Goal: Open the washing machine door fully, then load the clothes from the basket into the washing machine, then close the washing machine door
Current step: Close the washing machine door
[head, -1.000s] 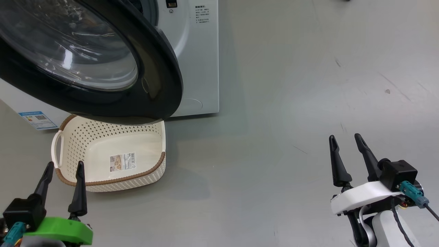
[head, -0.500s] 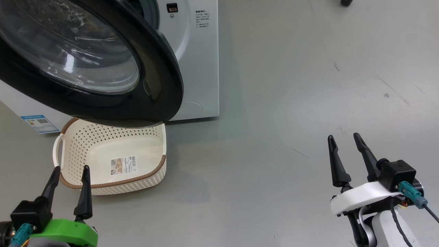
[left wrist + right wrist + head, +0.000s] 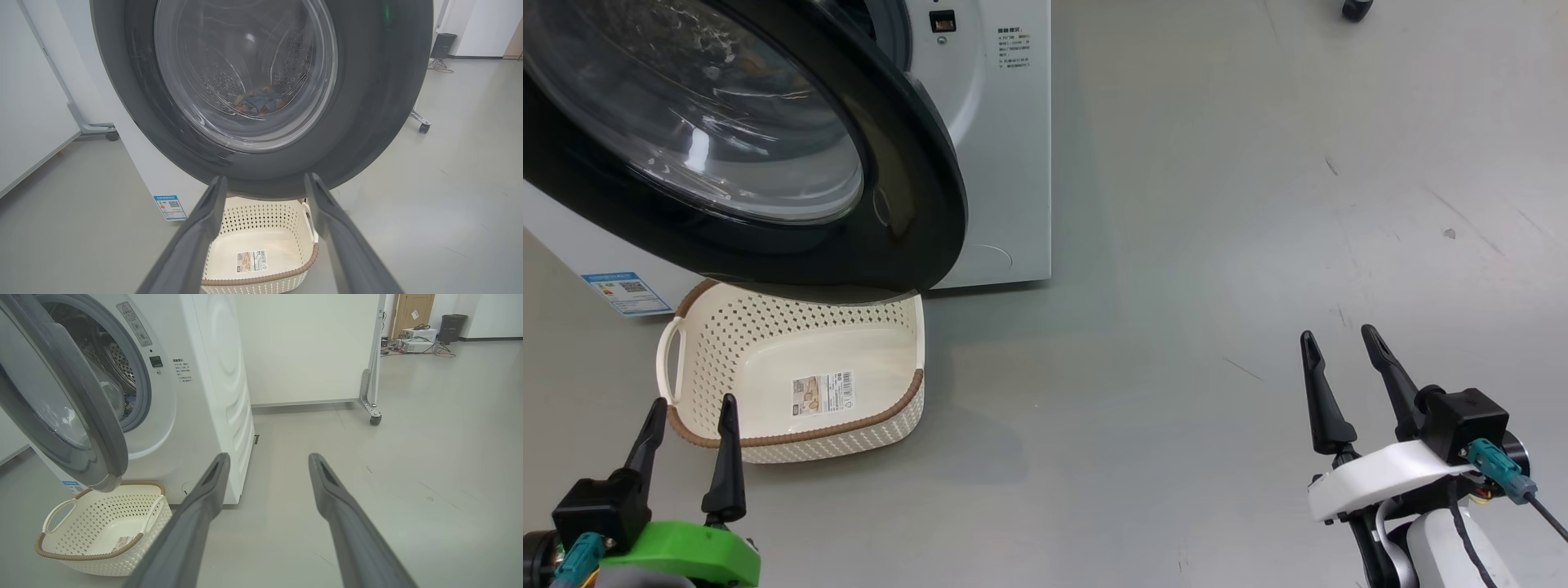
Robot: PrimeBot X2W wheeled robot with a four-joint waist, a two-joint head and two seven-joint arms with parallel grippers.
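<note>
Your left gripper [image 3: 692, 404] sits low left, fingers spread, gripping nothing, just short of the basket [image 3: 849, 433]; basket rests on the floor [image 3: 1217, 245] under the door [image 3: 907, 204], right by the washing machine [image 3: 1005, 163] front; door stands partly open, overhanging the basket; clothes [image 3: 259, 102] lie in the drum [image 3: 116, 359], seen through the door glass; your right gripper [image 3: 1338, 335] hovers well off to the right over the floor, fingers spread, gripping nothing.
</note>
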